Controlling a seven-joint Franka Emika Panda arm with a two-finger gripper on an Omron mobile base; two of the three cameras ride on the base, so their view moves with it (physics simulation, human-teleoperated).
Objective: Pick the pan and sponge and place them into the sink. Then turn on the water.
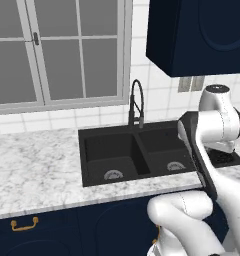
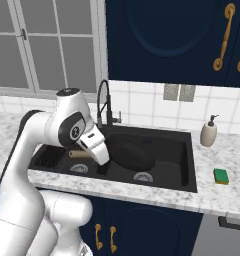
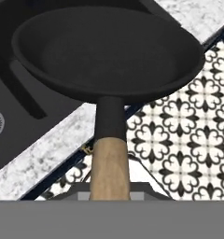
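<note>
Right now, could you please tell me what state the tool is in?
Tool: closed on the light-brown wooden handle of the round shallow black frying pan, held over the wide black double-basin sink.

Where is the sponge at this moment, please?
In the right base view, the sponge lies on the marble counter to the right of the sink, in front of the soap dispenser, near the counter's front edge.
</note>
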